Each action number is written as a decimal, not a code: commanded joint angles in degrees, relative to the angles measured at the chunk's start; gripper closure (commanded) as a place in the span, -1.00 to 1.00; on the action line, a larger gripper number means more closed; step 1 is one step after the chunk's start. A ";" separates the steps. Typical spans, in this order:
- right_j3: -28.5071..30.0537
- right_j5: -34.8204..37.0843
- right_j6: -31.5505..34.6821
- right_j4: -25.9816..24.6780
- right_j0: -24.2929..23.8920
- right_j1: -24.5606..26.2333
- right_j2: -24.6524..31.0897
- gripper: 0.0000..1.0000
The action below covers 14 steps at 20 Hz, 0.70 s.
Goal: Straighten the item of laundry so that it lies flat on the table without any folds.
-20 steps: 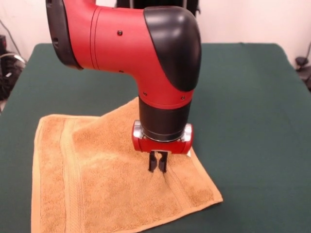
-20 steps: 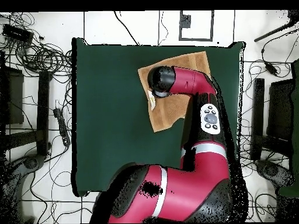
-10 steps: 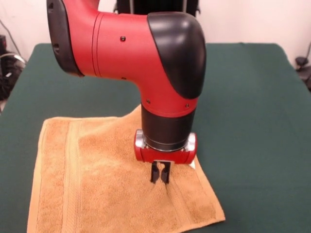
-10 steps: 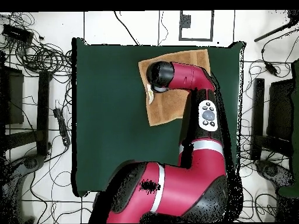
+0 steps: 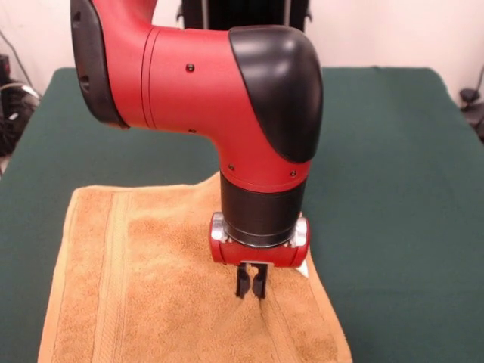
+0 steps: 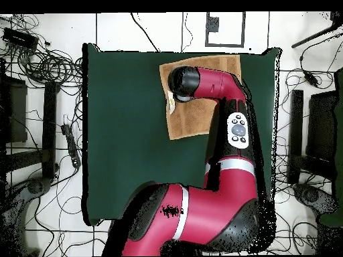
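Hand (image 5: 251, 285) pointing straight down, fingers clenched on pinch of towel (image 5: 151, 302). Towel spread beneath hand on green tabletop (image 5: 393, 166), small ridge at grip. White label (image 5: 304, 270) just beside hand.

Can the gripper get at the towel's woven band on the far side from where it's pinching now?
Probably yes. The gripper is shut on the towel, and the woven band lies flat and uncovered, with nothing on the cloth between them. It would have to let go first.
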 commanded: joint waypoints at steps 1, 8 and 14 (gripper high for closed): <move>-0.97 2.61 -1.34 1.46 3.45 2.03 7.79 1.00; -2.97 4.60 -0.26 1.36 4.29 1.74 6.85 1.00; -3.28 4.64 1.08 1.03 5.05 1.53 5.83 1.00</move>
